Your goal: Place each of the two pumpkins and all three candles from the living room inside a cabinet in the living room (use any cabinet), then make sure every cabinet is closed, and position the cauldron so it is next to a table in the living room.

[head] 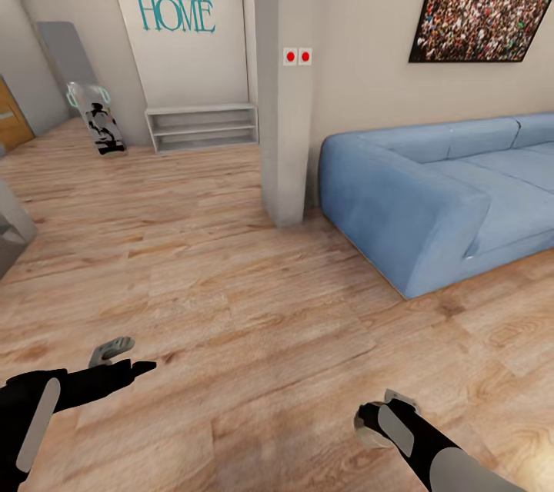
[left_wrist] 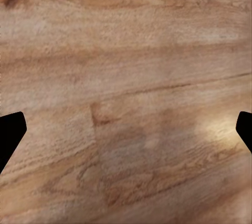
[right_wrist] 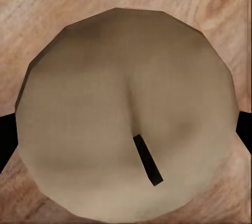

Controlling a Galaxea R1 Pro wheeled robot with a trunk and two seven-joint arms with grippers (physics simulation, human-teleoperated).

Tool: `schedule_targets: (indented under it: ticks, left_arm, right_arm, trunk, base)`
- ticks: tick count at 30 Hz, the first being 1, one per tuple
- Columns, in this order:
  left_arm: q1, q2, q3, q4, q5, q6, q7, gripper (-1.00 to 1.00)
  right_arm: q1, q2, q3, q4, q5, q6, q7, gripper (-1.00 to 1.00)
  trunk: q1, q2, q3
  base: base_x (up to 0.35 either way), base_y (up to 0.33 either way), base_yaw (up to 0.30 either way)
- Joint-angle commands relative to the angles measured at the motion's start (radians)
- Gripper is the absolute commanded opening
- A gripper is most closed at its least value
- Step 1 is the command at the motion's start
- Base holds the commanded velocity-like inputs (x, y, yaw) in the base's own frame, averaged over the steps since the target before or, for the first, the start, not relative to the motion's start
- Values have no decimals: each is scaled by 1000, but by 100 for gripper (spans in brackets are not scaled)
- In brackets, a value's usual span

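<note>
My right gripper is low over the wooden floor and shut on a candle. In the right wrist view the candle is a round beige disc with a short dark wick, and a black fingertip presses on each side. My left gripper hangs open above bare floor at the lower left; its fingertips stand wide apart with nothing between them. The pumpkins, cabinet, cauldron and table are out of view.
A blue sofa stands ahead on the right, next to a grey pillar. A low white shelf lines the far wall under a "Welcome HOME" sign. A grey object juts in at the left edge.
</note>
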Motion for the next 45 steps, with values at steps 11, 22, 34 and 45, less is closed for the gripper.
schedule_targets:
  ticks: [11,22,34,45]
  left_arm:
    - [0,-5,-33,-1,-2,0,52,100]
    - [0,-6,-33,-1,-4,0,72,100]
    - [0,-1,-32,-7,-5,0,73,100]
    - [0,-4,-34,-10,-6,0,73,100]
  right_arm:
    - [0,-16,-1,-46,-2,68,-1,-100]
    - [0,-11,0,-75,-2,91,-8,-100]
    - [2,-16,0,-115,-2,123,-9,-100]
    - [14,-23,-9,-202,-4,198,-9,-100]
  trunk:
    - [-42,77,35]
    - [-84,154,69]
    - [-130,238,107]
    - [-173,315,141]
  base:
    - [0,0,0]
    - [0,0,0]
    - [-6,0,0]
    - [-190,0,0]
